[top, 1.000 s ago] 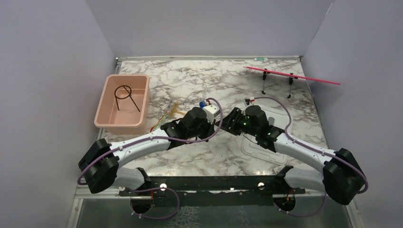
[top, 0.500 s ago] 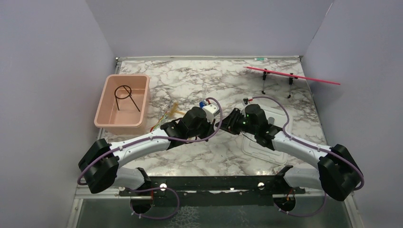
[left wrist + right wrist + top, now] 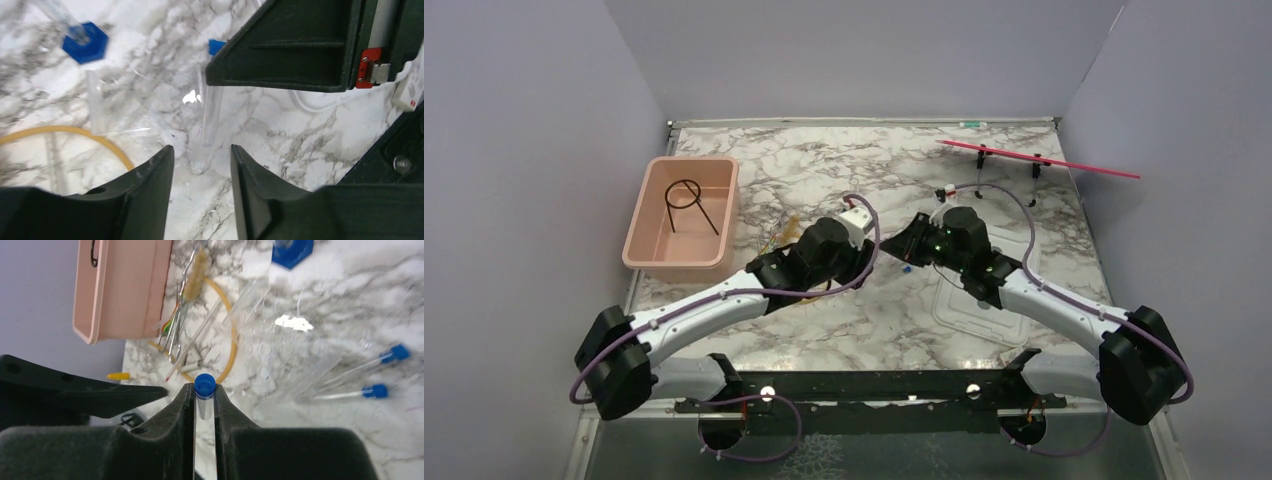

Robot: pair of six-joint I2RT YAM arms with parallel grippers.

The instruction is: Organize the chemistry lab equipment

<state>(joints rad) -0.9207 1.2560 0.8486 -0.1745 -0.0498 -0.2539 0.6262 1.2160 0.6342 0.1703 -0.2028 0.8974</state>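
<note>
My right gripper (image 3: 204,388) is shut on a clear blue-capped tube (image 3: 205,383), the cap poking out past the fingertips. In the left wrist view that tube (image 3: 212,112) hangs from the right gripper's dark finger (image 3: 285,45), just ahead of my left gripper (image 3: 201,150), which is open and holds nothing. From above, the two grippers (image 3: 871,258) (image 3: 908,250) face each other mid-table. On the marble lie two more blue-capped tubes (image 3: 397,352), an amber tubing loop (image 3: 231,325), metal tongs (image 3: 176,330) and a blue-based vial (image 3: 85,41). The black wire ring (image 3: 686,195) lies inside the pink tub.
The pink tub (image 3: 676,262) stands at the left, close to the loose items. A white lid (image 3: 969,315) lies under the right forearm. A pink rod on two black stands (image 3: 1034,158) sits at the back right. Walls close in the table's sides.
The right gripper's jaws closed on the blue-capped tube. The left gripper's jaws opened and the left arm rose a little.
</note>
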